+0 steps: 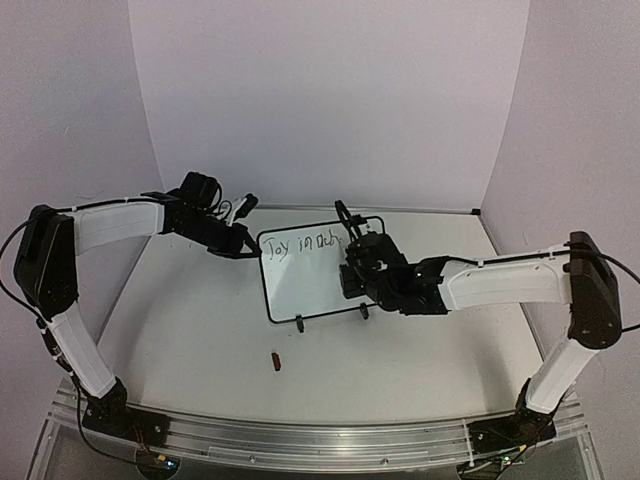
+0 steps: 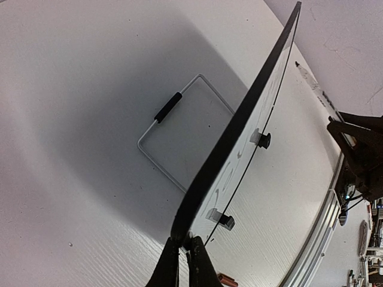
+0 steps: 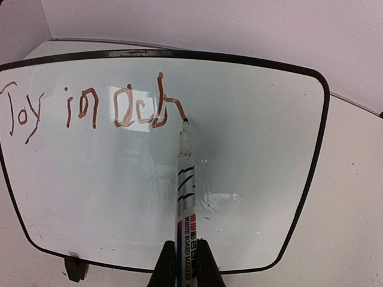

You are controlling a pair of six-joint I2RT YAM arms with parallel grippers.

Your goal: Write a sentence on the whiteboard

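Left claw pinches board edge to steady it while right claw clamps marker, tip just ahead touching board mid-word.

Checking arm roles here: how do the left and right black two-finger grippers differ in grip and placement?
The left gripper pinches the edge of the black-framed glossy white whiteboard; the right gripper pinches a white marker pen. The left sits edge-on at the board's side; the right faces its written surface, touching it only through the marker tip. Both are shut on something.
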